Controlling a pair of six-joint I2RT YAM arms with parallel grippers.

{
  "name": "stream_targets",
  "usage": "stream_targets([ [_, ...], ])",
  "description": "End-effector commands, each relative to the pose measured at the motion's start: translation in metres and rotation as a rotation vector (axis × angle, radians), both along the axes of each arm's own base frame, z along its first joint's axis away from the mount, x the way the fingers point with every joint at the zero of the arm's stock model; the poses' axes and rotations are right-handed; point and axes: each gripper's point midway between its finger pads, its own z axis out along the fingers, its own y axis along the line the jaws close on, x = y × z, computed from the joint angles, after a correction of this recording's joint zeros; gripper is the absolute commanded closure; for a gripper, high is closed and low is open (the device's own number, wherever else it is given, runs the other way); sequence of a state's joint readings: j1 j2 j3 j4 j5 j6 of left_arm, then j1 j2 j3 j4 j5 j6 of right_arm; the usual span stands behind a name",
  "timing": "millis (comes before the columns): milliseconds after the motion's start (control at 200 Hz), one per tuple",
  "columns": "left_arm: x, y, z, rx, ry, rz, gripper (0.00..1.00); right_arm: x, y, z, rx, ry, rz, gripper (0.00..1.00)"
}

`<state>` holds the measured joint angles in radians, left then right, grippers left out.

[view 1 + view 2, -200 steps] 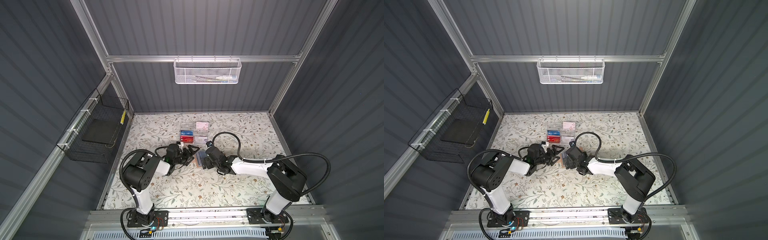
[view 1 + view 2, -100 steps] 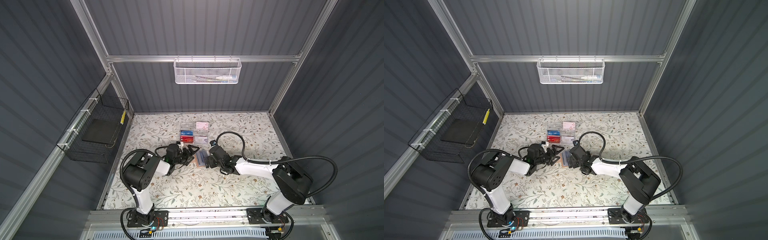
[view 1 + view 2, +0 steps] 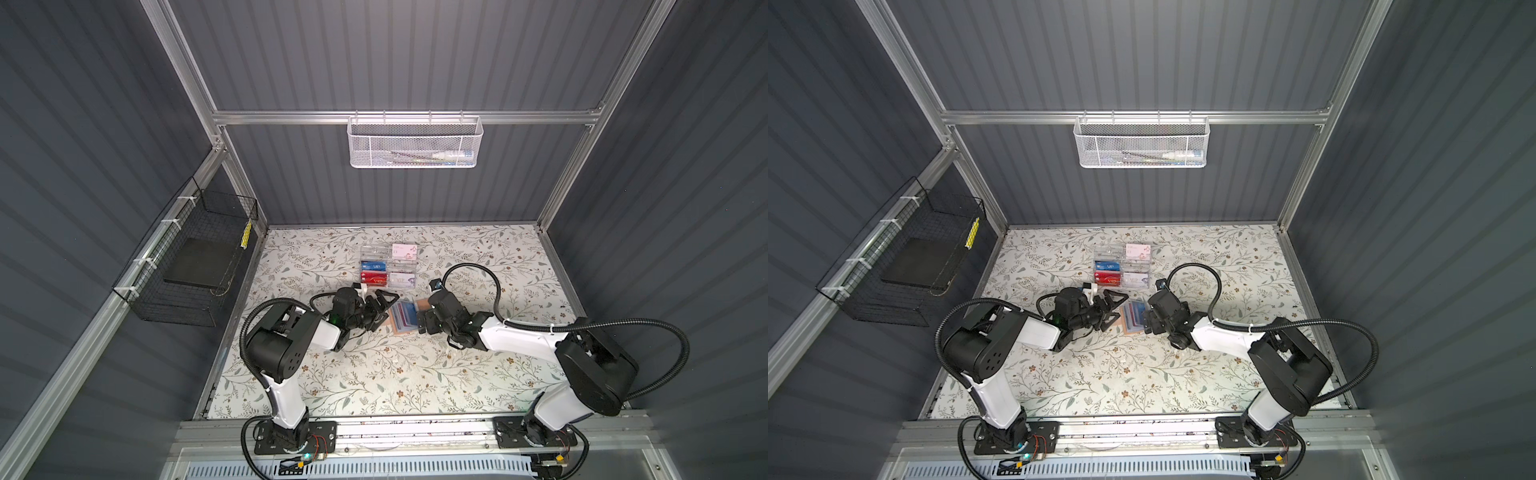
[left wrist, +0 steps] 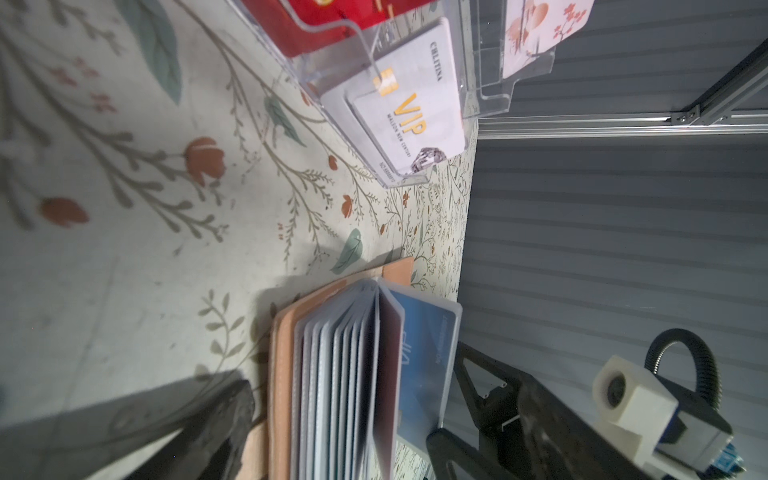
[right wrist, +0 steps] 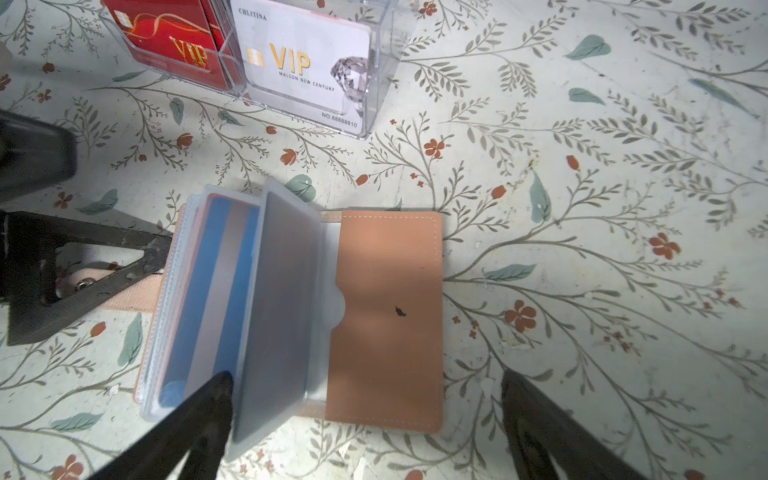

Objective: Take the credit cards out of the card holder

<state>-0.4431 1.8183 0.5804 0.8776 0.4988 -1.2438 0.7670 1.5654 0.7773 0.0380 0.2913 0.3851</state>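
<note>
The tan card holder (image 3: 401, 321) (image 3: 1132, 320) lies open on the floral table between my two grippers. Its bare cover (image 5: 386, 291) lies flat. One clear sleeve page (image 5: 286, 291) stands up beside a blue credit card with a silver stripe (image 5: 199, 299) that sits in its sleeve. Another blue card (image 4: 428, 345) shows behind the fanned pages. My right gripper (image 5: 365, 378) (image 3: 419, 318) is open astride the holder's near edge, with one finger (image 5: 203, 411) at the raised page. My left gripper (image 3: 390, 309) is open, with one finger (image 5: 83, 270) across the holder's strap.
A clear acrylic box (image 3: 388, 266) (image 5: 307, 62) with red, blue and white VIP cards stands just behind the holder. A black wire basket (image 3: 195, 257) hangs on the left wall. A white mesh basket (image 3: 415, 141) hangs on the back rail.
My right arm has drawn back a little to the right, its elbow swinging outward, so more of the card holder shows. The left arm has stayed put.
</note>
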Motion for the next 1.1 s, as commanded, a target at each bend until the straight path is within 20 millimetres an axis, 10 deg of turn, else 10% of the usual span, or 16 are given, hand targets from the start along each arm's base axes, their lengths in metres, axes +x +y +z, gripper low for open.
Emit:
stream_targets([
  [0, -0.021, 0.017, -0.052, 0.094, 0.172, 0.021, 0.00, -0.002, -0.014, -0.007, -0.018, 0.014, -0.029, 0.01],
  [490, -0.020, 0.011, -0.037, 0.075, 0.141, -0.013, 0.00, 0.004, -0.037, -0.012, -0.007, 0.028, -0.094, 0.01],
  [735, -0.018, 0.009, 0.013, 0.090, 0.048, -0.051, 0.00, 0.005, -0.039, -0.012, 0.035, 0.041, -0.100, 0.01],
  [1096, -0.015, -0.012, 0.099, 0.048, -0.082, -0.088, 0.00, -0.010, -0.005, 0.040, 0.392, 0.013, 0.054, 0.01],
])
